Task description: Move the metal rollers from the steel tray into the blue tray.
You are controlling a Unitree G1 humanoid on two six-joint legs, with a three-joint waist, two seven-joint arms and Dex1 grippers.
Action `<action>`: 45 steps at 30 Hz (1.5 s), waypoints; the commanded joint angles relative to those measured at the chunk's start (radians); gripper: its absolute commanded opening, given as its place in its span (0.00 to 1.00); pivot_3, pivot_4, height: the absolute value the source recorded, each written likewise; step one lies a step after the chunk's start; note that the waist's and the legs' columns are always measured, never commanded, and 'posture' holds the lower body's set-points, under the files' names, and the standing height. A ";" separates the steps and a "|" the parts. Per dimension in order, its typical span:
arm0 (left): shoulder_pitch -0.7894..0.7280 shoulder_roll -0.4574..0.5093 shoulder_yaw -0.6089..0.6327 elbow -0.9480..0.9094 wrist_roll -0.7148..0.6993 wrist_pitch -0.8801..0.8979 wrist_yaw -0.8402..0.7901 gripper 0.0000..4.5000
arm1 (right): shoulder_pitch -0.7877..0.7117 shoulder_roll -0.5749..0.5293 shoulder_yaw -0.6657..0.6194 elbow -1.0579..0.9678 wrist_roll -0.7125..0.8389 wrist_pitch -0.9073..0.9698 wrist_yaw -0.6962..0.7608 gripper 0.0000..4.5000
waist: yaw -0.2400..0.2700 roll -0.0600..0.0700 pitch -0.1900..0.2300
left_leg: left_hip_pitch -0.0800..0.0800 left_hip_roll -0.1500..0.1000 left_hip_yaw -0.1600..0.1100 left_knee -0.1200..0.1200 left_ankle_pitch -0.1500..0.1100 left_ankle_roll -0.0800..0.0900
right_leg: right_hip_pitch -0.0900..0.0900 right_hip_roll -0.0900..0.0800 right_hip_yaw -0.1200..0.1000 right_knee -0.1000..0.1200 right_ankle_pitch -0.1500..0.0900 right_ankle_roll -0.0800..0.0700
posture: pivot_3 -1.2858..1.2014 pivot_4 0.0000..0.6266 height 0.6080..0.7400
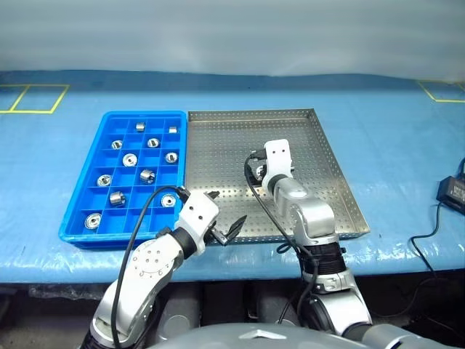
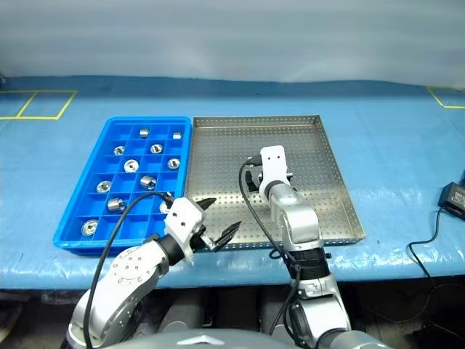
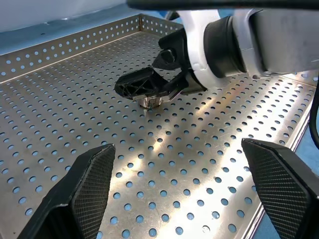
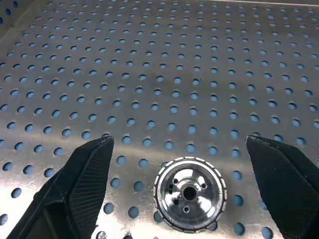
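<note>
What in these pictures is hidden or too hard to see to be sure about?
- The last roller in the steel tray: in both eye views the right hand and its wrist cover it.
- Rollers in the blue tray: too small to tell upright from tipped, and the left hand and its cable cover part of the near corner.
</note>
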 commanded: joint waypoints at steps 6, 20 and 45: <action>0.005 -0.004 0.008 -0.023 0.004 -0.010 0.022 0.99 | 0.001 0.000 -0.012 0.059 -0.005 -0.074 0.004 0.51 | 0.005 0.000 0.000 | 0.000 0.000 0.000 0.000 0.000 0.000 | 0.000 0.000 0.001 0.000 0.000 0.000 | 0.59 0.24 1.00; 0.051 -0.096 0.148 -0.080 0.057 -0.031 0.205 0.99 | -0.158 0.033 0.151 -0.125 0.024 0.063 0.147 0.38 | 0.022 0.000 0.000 | 0.000 0.001 0.000 0.000 0.000 0.000 | -0.001 0.001 0.000 0.001 0.000 0.000 | 0.65 0.24 1.00; 0.425 -0.188 0.328 -0.237 0.096 -0.158 0.304 0.99 | -0.042 0.110 0.409 -0.144 0.082 0.109 0.317 0.38 | 0.246 -0.001 0.001 | -0.005 0.001 -0.006 -0.003 -0.001 -0.002 | -0.003 -0.002 -0.010 -0.004 -0.005 -0.007 | 0.73 0.24 1.00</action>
